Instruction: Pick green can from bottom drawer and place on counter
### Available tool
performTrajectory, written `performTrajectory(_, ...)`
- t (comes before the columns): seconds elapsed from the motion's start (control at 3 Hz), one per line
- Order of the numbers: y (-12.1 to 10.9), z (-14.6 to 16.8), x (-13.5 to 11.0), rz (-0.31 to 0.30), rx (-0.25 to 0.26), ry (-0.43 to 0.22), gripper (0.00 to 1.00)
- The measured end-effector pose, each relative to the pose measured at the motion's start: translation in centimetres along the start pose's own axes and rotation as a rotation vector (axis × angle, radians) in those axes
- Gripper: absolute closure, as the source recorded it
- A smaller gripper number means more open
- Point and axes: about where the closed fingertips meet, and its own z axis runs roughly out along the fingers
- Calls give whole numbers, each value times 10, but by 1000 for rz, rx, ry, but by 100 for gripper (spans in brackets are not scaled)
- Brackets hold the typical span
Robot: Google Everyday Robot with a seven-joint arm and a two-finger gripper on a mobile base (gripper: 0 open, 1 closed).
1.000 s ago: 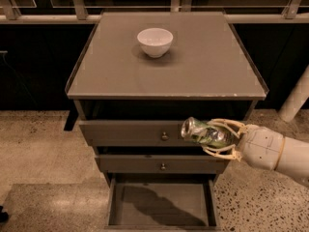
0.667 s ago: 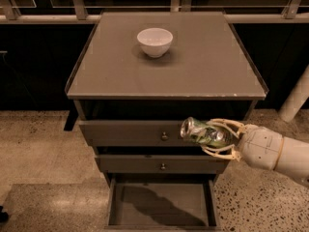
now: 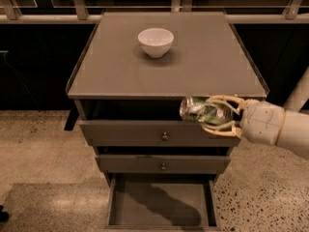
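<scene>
The green can [image 3: 202, 112] is a shiny green-and-silver can lying on its side in my gripper [image 3: 216, 114]. The gripper's cream fingers [image 3: 223, 100] are shut around it, one above and one below. It hangs in front of the top drawer, just under the front edge of the counter [image 3: 193, 66], at the right. The bottom drawer [image 3: 159, 204] is pulled out at the base of the cabinet, and its flat floor is bare and shadowed.
A white bowl [image 3: 155, 41] stands on the counter's back middle. Two upper drawers with small round knobs [image 3: 165, 136] sit partly out. A railing runs behind the cabinet. A white post [image 3: 299, 95] stands at the right. The floor is speckled stone.
The gripper with the can has risen slightly, closer to the counter's front edge. Nothing else moved.
</scene>
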Motion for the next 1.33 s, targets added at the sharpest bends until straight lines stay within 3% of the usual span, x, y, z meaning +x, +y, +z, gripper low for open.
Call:
performTrajectory(0.67, -64, 21, -4, -72, -28, 72, 100)
performTrajectory(1.33, -120, 24, 50, -1, -57, 107, 100)
